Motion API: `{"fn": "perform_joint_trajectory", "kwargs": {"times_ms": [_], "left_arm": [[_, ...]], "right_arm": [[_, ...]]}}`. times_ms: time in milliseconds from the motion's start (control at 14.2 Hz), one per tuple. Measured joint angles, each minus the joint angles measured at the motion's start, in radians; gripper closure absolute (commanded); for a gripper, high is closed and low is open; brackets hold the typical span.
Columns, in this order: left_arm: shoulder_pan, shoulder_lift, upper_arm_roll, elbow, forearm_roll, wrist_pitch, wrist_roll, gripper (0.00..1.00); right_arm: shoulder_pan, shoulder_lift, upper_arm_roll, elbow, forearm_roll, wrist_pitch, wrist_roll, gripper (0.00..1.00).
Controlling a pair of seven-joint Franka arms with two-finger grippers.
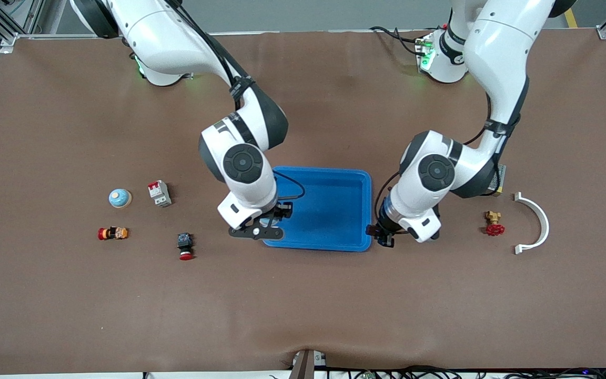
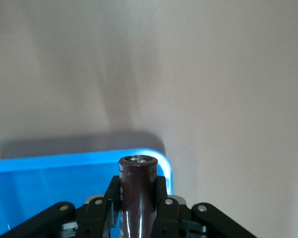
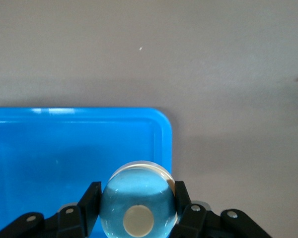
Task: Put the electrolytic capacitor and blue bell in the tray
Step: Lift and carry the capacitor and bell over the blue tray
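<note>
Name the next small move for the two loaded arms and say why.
Probably ease both inward over the tray floor before release: the left tool holds the capacitor at the rim's corner, and the right tool holds the blue bell at its edge.

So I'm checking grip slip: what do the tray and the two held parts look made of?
Tray: glossy blue plastic, by its sheen and rounded moulded rim. Capacitor in the left gripper: shiny brown sleeve, silvery metal-looking top. Bell in the right gripper: smooth glossy blue dome, likely painted metal or plastic.
</note>
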Motion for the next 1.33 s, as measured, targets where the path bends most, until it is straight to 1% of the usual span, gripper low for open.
{"fn": "perform_joint_trajectory", "kwargs": {"times_ms": [211, 421, 632, 913, 1054, 1335], "left_arm": [[-0.033, 0.022, 0.002, 0.006, 0.020, 0.000, -0.053, 1.00], [-0.059, 0.048, 0.002, 0.012, 0.086, 0.000, -0.121, 1.00], [-0.083, 0.070, 0.007, 0.021, 0.097, 0.000, -0.135, 1.00], [-0.127, 0.092, 0.046, 0.033, 0.097, 0.000, -0.135, 1.00], [-0.144, 0.111, 0.060, 0.041, 0.097, 0.000, -0.142, 1.00], [-0.161, 0.139, 0.065, 0.059, 0.098, 0.000, -0.154, 1.00]], "right_arm": [[0.021, -0.032, 0.000, -0.061, 0.000, 0.029, 0.006, 0.58], [0.031, -0.099, 0.000, -0.205, 0.000, 0.154, 0.007, 0.58], [0.055, -0.129, 0.000, -0.300, 0.000, 0.238, 0.045, 0.58], [0.096, -0.130, 0.000, -0.359, 0.000, 0.313, 0.095, 0.58], [0.112, -0.131, 0.000, -0.371, 0.000, 0.316, 0.109, 0.58], [0.131, -0.131, 0.000, -0.402, 0.000, 0.317, 0.115, 0.58]]}}
